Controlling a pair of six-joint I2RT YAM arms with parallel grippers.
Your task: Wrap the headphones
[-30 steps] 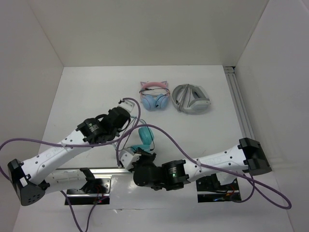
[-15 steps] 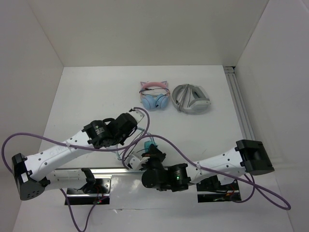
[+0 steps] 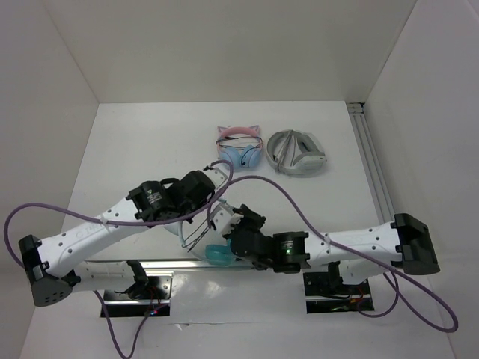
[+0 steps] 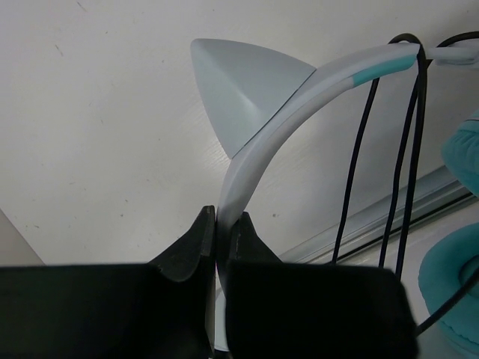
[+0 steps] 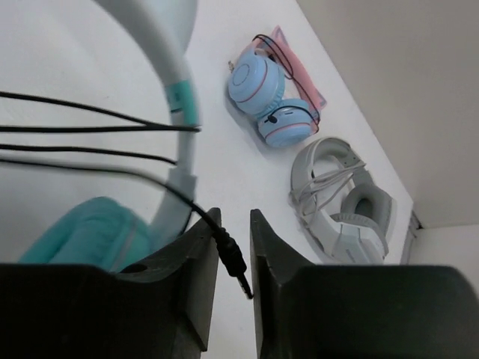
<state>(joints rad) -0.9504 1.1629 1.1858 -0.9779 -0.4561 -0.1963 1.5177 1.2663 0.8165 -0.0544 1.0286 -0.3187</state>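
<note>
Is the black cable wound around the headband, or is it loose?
Wound: several strands of the cable cross the headband. Only its plug end is free, between the right gripper's parted jaws.

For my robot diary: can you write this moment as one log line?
left gripper: shut on headphones | right gripper: slightly open, plug between jaws | cable: looped over headband

- The top view was bright and evenly lit; the white surface [image 3: 127,149] showed only faint, soft-edged shadows.
- In the left wrist view, the left tool [image 4: 223,221] along the bottom edge was almost black, without detail; the teal ear cup [image 4: 464,153] at the right edge was blurred.
- In the right wrist view, the black cable [image 5: 90,129] and headband [image 5: 166,60] at upper left were out of focus.
</note>
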